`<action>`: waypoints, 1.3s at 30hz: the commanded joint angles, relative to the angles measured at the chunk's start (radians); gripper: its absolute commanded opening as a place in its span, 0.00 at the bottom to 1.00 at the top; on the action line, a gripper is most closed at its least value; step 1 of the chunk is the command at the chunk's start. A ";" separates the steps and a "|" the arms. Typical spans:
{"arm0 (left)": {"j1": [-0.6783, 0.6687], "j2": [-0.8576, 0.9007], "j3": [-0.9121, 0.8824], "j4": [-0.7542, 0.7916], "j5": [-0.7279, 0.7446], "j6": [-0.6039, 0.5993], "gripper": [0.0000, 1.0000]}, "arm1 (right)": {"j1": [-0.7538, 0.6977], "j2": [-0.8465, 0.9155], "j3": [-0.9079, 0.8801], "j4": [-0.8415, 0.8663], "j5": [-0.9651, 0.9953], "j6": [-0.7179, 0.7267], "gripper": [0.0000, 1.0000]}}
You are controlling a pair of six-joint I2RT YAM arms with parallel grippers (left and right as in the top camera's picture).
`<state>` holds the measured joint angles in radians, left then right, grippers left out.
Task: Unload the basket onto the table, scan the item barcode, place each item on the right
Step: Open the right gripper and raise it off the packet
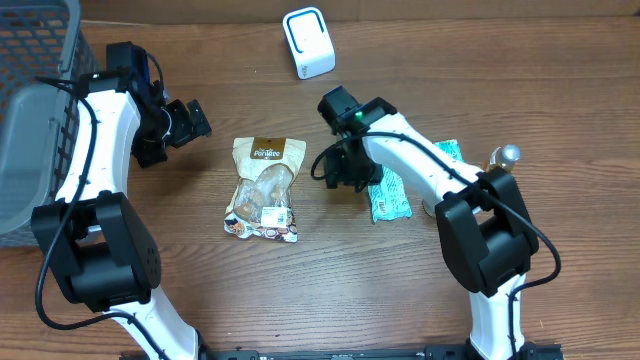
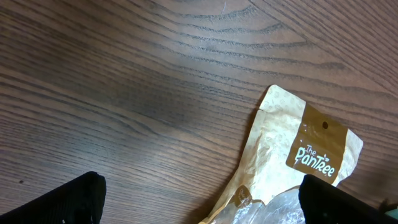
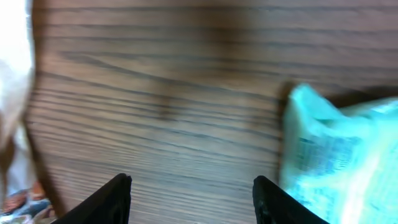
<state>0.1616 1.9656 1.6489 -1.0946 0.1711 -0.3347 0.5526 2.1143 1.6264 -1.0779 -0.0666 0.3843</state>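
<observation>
A tan "The Pantree" snack bag (image 1: 263, 188) lies flat at the table's middle. Right of it lies a teal packet (image 1: 390, 192). A white scanner (image 1: 308, 42) stands at the far edge. My left gripper (image 1: 188, 122) hovers left of the bag's top, open; in the left wrist view the bag (image 2: 311, 143) reaches in from the right between the spread left gripper (image 2: 202, 190) fingers, untouched. My right gripper (image 1: 342, 168) sits between bag and teal packet. In the right wrist view it (image 3: 191, 182) is open over bare wood, the teal packet (image 3: 339, 149) just right of one finger.
A grey wire basket (image 1: 30, 110) fills the far left corner. A small silver-topped object (image 1: 505, 155) stands right of the teal packet, beside the right arm's elbow.
</observation>
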 commanded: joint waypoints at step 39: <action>0.008 -0.007 0.007 0.000 0.005 -0.010 1.00 | -0.050 -0.004 0.005 -0.017 -0.018 -0.079 0.64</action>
<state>0.1616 1.9656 1.6493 -1.0950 0.1715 -0.3347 0.5030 2.1143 1.6108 -1.1000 -0.1421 0.3130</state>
